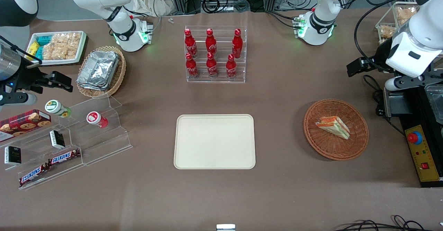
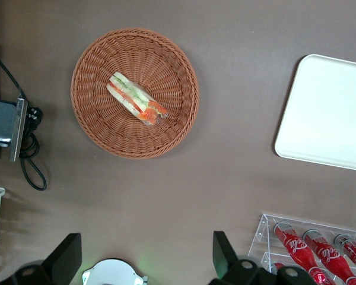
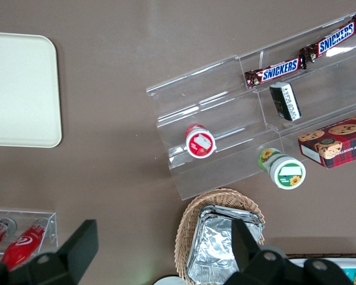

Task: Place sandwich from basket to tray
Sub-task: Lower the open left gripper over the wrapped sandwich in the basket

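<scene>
Toward the working arm's end of the brown worktop, the sandwich (image 1: 333, 126) lies near the middle of the round reddish-brown wicker basket (image 1: 358, 139), resting on one flat face. Its long axis runs obliquely across the weave, with the orange-red end pointing toward the cream tray (image 1: 214, 141); green and white layers fill the rest of the exposed cut edge. The tray sits near the centre of the worktop, well apart from the basket, with bare cloth between them. The left gripper (image 2: 145, 261) hangs high above the table, farther from the front camera than the basket, released and holding nothing: in the wrist view its two dark fingers (image 2: 64, 256) stand wide apart with only cloth and a white rounded robot base between them. The sandwich therefore lies below and ahead of the gripper, offset toward the front camera, so the coming move is judged to call for a descent over the basket with the jaws set across the wedge's short width. The gripper's rear parts are cut off at the frame edge in the wrist view, and the sandwich's underside is hidden.
</scene>
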Controlling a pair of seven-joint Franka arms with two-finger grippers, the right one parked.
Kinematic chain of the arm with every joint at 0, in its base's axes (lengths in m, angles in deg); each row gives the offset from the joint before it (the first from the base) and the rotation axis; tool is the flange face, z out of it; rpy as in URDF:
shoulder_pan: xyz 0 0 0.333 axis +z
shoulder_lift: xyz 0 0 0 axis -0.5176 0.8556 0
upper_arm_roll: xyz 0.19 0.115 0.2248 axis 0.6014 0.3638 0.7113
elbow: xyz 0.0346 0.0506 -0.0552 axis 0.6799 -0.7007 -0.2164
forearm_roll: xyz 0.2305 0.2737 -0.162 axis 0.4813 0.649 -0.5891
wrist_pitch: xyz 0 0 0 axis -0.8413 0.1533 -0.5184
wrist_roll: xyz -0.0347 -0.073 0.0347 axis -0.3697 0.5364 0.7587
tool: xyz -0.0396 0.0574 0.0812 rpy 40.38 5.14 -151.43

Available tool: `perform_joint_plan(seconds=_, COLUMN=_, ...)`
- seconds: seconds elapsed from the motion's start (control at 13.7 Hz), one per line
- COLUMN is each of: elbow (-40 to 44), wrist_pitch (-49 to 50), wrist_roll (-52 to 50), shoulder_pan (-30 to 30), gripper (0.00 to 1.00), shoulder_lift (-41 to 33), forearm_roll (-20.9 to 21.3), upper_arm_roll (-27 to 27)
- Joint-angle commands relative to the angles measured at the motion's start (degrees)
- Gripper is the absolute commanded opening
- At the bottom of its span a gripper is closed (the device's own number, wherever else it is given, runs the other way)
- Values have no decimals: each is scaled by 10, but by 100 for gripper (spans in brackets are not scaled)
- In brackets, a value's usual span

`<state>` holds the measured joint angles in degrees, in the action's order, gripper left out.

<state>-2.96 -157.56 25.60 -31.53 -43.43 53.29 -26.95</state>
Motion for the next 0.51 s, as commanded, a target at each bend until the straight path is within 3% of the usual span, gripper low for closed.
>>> perform_joint_plan(seconds=0.0, elbow=16, wrist_pitch=7, wrist_roll=4, shoulder_pan=-11, gripper=99, shoulder_lift=7, forearm_roll=4, upper_arm_roll=7)
perform_joint_plan(seconds=0.22, elbow=12, wrist_pitch=7, wrist_roll=-6, shoulder_pan=-11, gripper=99, shoulder_lift=11, forearm_roll=7, upper_arm_roll=7)
perform_joint_plan(seconds=0.44, elbow=-28, wrist_pitch=-20, wrist_roll=-86, shoulder_pan=-6, gripper=99, shoulder_lift=11, forearm_roll=9, upper_arm_roll=8)
